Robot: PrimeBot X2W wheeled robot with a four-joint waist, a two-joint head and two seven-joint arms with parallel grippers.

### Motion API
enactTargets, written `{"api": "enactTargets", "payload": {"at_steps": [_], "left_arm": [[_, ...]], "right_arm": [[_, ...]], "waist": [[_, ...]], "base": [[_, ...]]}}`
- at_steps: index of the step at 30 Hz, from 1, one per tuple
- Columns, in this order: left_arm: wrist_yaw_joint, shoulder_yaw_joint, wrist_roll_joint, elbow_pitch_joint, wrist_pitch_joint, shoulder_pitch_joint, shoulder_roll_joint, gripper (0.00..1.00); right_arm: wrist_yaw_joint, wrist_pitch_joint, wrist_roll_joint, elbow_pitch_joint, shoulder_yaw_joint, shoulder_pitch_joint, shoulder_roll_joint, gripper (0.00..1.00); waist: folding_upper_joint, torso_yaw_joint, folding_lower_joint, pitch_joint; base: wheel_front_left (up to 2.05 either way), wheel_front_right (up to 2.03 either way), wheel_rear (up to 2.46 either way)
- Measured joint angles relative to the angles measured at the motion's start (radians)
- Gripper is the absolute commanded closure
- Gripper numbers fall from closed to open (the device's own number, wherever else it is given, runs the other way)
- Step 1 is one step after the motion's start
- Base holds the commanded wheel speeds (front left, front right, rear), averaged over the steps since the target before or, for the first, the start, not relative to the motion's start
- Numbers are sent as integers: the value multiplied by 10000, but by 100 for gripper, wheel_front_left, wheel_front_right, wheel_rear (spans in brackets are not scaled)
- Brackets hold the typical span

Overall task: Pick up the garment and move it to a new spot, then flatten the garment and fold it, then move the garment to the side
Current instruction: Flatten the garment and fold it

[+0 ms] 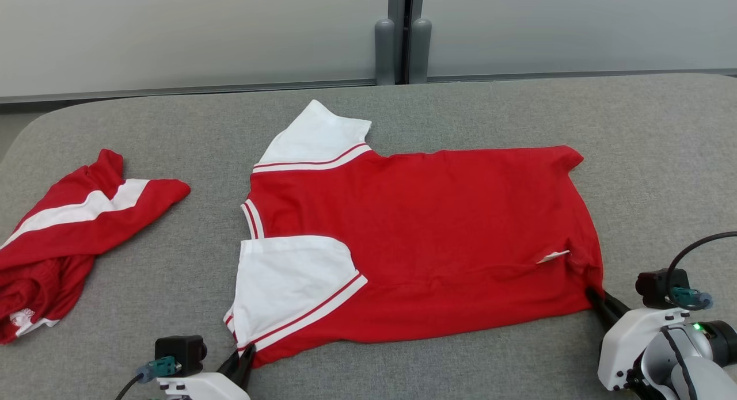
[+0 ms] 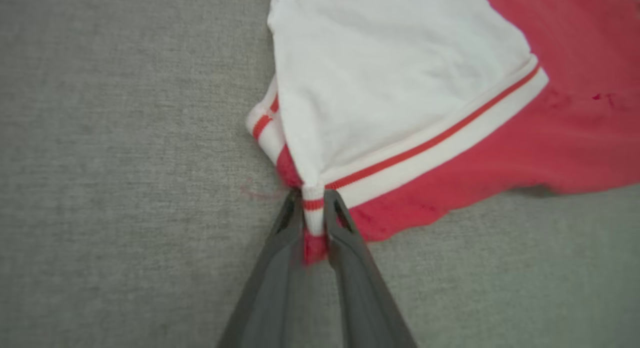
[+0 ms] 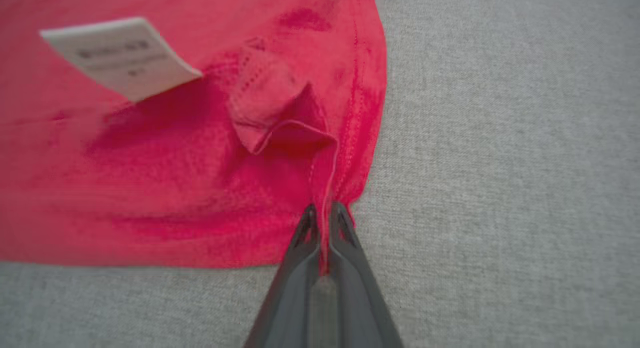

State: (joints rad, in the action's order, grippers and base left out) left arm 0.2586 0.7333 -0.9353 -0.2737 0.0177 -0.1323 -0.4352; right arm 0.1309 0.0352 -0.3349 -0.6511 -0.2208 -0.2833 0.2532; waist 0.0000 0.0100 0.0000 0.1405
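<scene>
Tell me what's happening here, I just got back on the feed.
The robot has a red shirt spread on the grey table. Its left hand pinches the near sleeve corner and its right hand pinches the near hem corner. Another red and white garment lies crumpled at the left.

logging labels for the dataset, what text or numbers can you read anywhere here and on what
No text can be read.
White tag on the red shirt: dark printed lines, too blurred to read.
White patch on the other red garment: too small to tell whether it bears print.
</scene>
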Motion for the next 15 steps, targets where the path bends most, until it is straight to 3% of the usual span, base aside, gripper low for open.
{"api": "enactTargets", "payload": {"at_steps": [6,15], "left_arm": [[-82,-8,-2,-8,197,9,23,100],[163,21,48,1135,-173,531,-951,100]], "right_arm": [[2,25,-69,58,171,132,15,100],[2,907,-683,1306,-144,814,481,100]], "waist": [[0,6,0,-213],[0,22,0,-886]], "base": [[0,0,0],[0,0,0]]}}
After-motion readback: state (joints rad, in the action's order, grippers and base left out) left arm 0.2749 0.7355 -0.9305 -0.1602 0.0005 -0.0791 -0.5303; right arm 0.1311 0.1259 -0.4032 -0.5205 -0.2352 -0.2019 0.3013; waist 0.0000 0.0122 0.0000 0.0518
